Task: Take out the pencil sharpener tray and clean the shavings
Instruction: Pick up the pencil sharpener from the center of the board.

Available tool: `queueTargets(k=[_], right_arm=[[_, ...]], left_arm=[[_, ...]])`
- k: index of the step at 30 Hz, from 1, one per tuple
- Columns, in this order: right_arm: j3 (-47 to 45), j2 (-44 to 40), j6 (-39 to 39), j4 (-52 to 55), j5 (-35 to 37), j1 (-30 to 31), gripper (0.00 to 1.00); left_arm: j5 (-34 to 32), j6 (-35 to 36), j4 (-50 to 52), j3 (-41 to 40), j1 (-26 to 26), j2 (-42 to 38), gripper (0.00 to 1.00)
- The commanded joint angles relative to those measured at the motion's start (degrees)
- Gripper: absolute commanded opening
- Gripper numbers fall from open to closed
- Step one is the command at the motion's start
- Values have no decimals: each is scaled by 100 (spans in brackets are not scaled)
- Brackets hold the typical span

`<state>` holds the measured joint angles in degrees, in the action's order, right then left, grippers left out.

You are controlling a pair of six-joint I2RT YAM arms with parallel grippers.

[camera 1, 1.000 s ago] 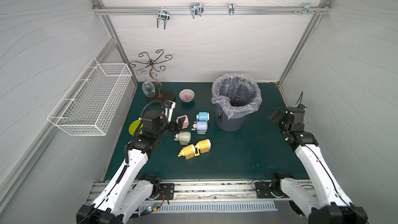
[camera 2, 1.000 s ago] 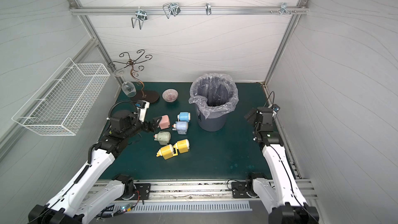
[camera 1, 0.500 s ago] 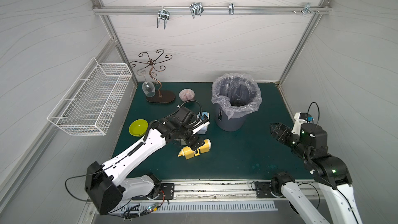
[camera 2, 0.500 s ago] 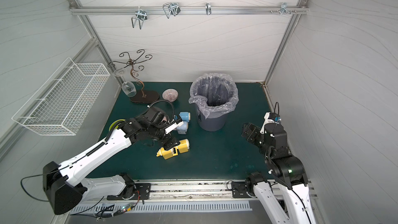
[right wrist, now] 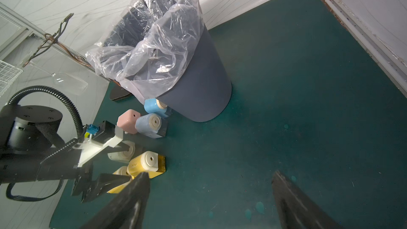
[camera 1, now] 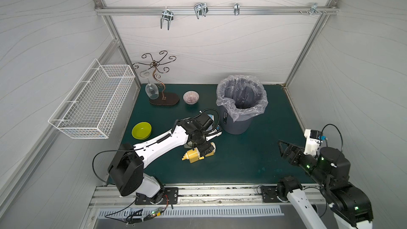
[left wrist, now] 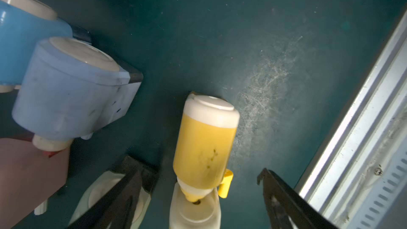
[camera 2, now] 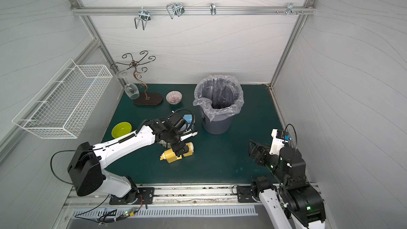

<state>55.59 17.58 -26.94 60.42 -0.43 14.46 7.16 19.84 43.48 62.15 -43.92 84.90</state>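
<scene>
Here, left claw (left wrist: 197,168) spread astride yellow sharpener (left wrist: 204,142), right claw (right wrist: 210,174) spread

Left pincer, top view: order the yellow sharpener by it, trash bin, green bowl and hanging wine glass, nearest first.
1. Yellow sharpener, right at the left pincer.
2. Trash bin, back right.
3. Green bowl, left.
4. Wine glass, back-left corner.

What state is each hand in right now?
Left hand: open, fingers either side of a yellow sharpener, not gripping it.
Right hand: open, empty.
</scene>
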Motion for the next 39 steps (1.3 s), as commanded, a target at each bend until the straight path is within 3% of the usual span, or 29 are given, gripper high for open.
queueTargets(k=[1, 20, 32, 39], right_arm=[[-13, -3, 127, 128, -108, 57, 88], [-13, 10, 57, 224, 121, 105, 87], [-47, 7, 22, 202, 174, 119, 88], [-71, -13, 6, 189, 183, 134, 87]], left_arm=[[-136, 146, -346, -25, -52, 154, 89], [5, 250, -517, 111, -94, 1155, 82], [122, 298, -602, 87, -134, 1167, 62], [169, 233, -328, 292, -149, 1243, 31]])
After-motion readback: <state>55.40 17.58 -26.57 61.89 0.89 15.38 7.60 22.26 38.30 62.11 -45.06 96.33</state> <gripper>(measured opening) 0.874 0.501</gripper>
